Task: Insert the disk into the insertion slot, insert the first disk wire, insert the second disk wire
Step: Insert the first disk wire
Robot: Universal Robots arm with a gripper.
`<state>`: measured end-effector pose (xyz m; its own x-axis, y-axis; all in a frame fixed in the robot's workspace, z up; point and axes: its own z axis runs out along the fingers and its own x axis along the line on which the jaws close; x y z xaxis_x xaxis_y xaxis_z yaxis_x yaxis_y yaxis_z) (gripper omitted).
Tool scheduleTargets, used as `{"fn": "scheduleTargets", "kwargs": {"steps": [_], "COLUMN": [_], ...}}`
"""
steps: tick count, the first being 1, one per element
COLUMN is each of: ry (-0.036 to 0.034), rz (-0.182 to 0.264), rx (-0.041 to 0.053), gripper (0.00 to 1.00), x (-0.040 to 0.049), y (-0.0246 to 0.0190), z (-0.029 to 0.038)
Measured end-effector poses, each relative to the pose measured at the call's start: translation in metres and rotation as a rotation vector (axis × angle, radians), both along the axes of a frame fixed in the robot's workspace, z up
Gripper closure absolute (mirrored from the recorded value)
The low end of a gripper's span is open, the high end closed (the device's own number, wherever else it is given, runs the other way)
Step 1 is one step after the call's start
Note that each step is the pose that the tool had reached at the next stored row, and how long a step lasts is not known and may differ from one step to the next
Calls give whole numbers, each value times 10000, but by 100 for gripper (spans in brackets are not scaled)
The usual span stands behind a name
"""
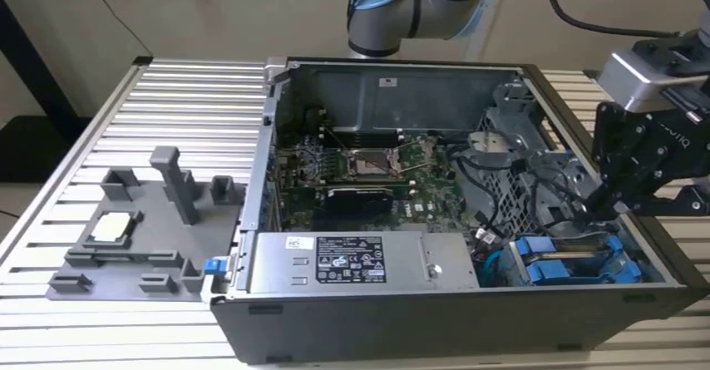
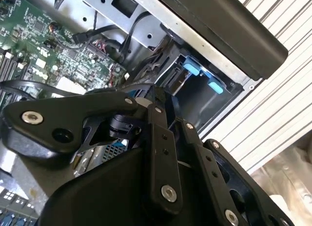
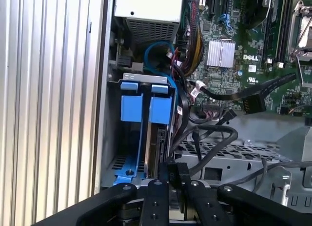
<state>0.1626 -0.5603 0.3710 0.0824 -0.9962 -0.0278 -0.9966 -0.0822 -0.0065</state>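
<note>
Black linkage of your hand (image 3: 173, 171) sits closest to the lens in both wrist views. Its two fingers (image 3: 163, 173) are drawn narrow, nearly together. Something dark lies between them, cable end or shadow, can't tell. Biggest item on the slatted desk (image 1: 189, 104) is the open computer case (image 1: 444, 333), lying on its side. In the exterior view your hand reaches into the case corner at that view's right, just beside the blue plastic. Next down, the insertion slot (image 3: 113, 133): a grey sheet-metal bay against the case wall. The disk (image 3: 157, 148) stands on edge inside it, with its silver-grey flank showing and a blue carrier round it. The blue end tabs (image 3: 162, 108) are at the end away from your hand. More blue plastic (image 3: 130, 104) alongside frames a dark gap; same carrier or a separate one, can't say. Judgement: the disk looks seated or very nearly so, which puts you at the close of the first step or on the first wire. Black cables (image 3: 214, 138) loop close by the hand; contact unclear. Any push from here calls for a straight line along the bay and light force, with the cables kept clear of the disk's near end.
</note>
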Motion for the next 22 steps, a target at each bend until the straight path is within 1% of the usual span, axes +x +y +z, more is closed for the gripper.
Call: {"fn": "scheduleTargets", "kwargs": {"steps": [2,4,8,14,22], "ry": [28,38,46,73,73], "rz": [0,-8,-30,-79,-102], "rx": [28,58,109,116,116], "gripper": [81,81,81,81,81], "x": [14,20,35,55,64], "y": [-9,-22,-32,-58,-65], "z": [-21,-42,-76,-121,-194]}}
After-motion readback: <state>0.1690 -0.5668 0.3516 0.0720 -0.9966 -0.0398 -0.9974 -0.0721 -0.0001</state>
